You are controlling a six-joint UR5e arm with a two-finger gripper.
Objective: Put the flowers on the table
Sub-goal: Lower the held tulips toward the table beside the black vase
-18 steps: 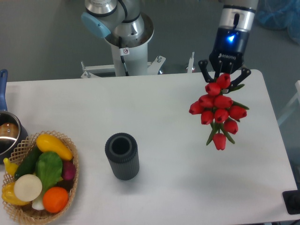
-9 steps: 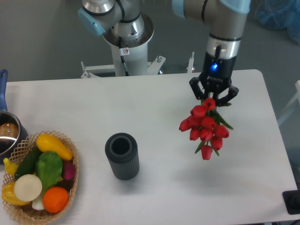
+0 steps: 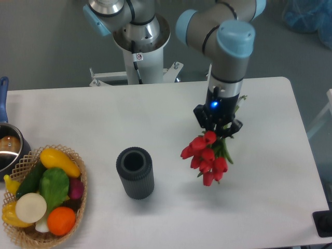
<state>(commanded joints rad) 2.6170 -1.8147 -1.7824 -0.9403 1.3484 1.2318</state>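
Nearest you, at the front left corner, the basket [image 3: 78, 218] of fruit and vegetables sits partly past the table's [image 3: 270, 218] edge, with a pot [image 3: 8, 150] just behind it at the left rim. A dark cylinder [image 3: 135, 173] stands upright a little further in, well apart from the basket. You have bare white surface along the front edge and across the right side of the table, out to its rounded corners.

Right of the cylinder and apart from it, the flowers [image 3: 206, 157] hang over the middle-right of the tabletop: red tulip heads bunched tight and pointing down toward you, green leaves showing on the right. You probably see them just clear of the surface, though this view does not settle that.

The gripper [image 3: 217, 126] is clamped on the flowers just behind the heads, its jaws closed around them. Behind, the arm's base [image 3: 140, 46] stands beyond the far edge.
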